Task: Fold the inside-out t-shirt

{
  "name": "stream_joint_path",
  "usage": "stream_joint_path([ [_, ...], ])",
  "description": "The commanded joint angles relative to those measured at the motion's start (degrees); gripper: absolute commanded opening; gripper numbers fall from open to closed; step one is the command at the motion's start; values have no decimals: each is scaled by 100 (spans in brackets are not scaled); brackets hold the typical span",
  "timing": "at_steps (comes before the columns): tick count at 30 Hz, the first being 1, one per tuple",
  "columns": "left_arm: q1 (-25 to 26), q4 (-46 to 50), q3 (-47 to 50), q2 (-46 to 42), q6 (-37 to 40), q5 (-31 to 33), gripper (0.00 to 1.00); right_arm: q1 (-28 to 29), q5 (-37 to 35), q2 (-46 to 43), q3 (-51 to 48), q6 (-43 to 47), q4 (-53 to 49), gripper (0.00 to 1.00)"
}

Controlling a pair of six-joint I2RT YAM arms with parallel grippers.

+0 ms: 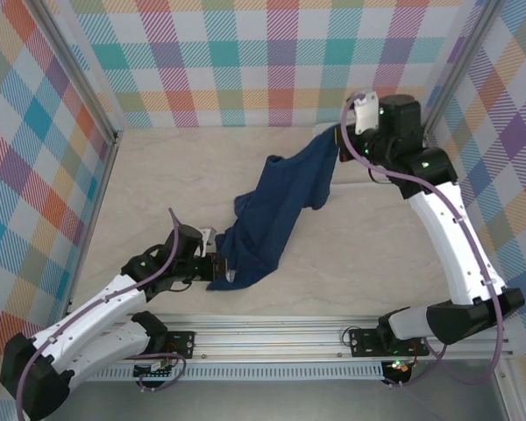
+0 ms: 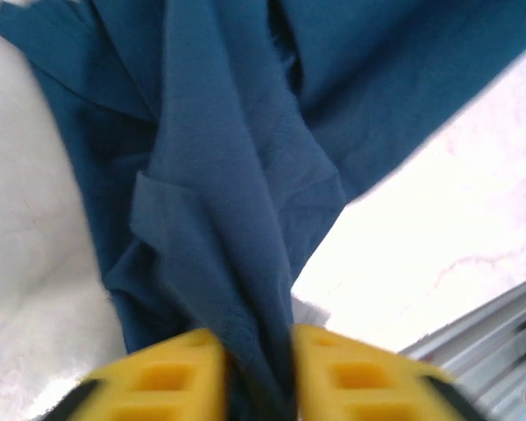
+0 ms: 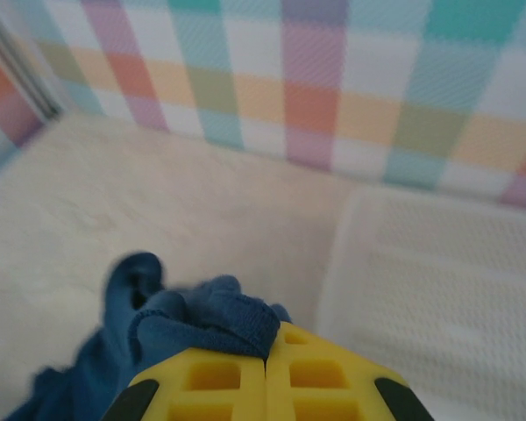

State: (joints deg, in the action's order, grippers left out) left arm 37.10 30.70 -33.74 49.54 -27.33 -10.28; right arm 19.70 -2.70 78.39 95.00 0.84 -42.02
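Top external: the t-shirt (image 1: 276, 206) is strung betw. both grippers, a dark navy band running from the right gripper (image 1: 337, 140) diagonally down to the left gripper (image 1: 212, 263). The part nearest the right gripper is lifted off the table (image 1: 140, 175); the part by the left one bunches in a crumpled heap. Progress: early. No flat spread, no fold line, sleeves and hem can't be told apart, no print or neck patch visible, so can't tell which side is out. Judging from that, spreading, smoothing and all the folds are left to do. Left wrist: yellow fingers (image 2: 171, 373) set narrow w/ a ridge of cloth running straight into the gap, so it looks pinched. Fabric just ahead of the tips fans out in long soft creases, matte knit w/ a slightly fuzzy surface, and pale marbled tabletop lies to either side. Right wrist: right gripper (image 3: 265, 351) jaws pressed together, a rolled, thick edge of shirt (image 3: 202, 316) wadded at the tips and trailing down to their left. Cloth is limp, drapes and sags under its own weight, will slump when let go. Table is smooth and hard, checked wall (image 1: 245, 53) beyond the right gripper.
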Motion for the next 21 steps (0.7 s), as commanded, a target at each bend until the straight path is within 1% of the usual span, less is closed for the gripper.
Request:
stream_joint_path([
  [1,52,-649,-368,216,390,-101,75,-162,-926,-82,-762,27,-582,0],
  [3,52,-872,-742,734,660,515,85,-330,-939,-210,-1275,-53,-597,0],
  [4,39,-1006,-916,1045,760,735,87,-389,-897,-248,-1457,-90,-583,0],
  [7,17,-1396,-1793,2444,1288,894,88,-491,-598,-265,-1945,-236,-438,0],
  [10,-56,-1394,-2899,4000,1791,1062,89,-500,-449,-172,-2211,-401,-287,0],
  [13,-245,-1083,-4122,5345,2130,973,88,-503,-332,-97,-2417,-571,-180,0],
  [14,-333,-940,-4584,5770,2168,808,88,-503,-325,-96,-2498,-597,-150,0],
  [17,-499,-501,-5780,6818,2325,317,87,-503,-350,-121,-2680,-603,-52,0],
  [21,-528,348,-7276,7913,2590,0,86,-503,-205,-105,-2763,-637,1,0],
])
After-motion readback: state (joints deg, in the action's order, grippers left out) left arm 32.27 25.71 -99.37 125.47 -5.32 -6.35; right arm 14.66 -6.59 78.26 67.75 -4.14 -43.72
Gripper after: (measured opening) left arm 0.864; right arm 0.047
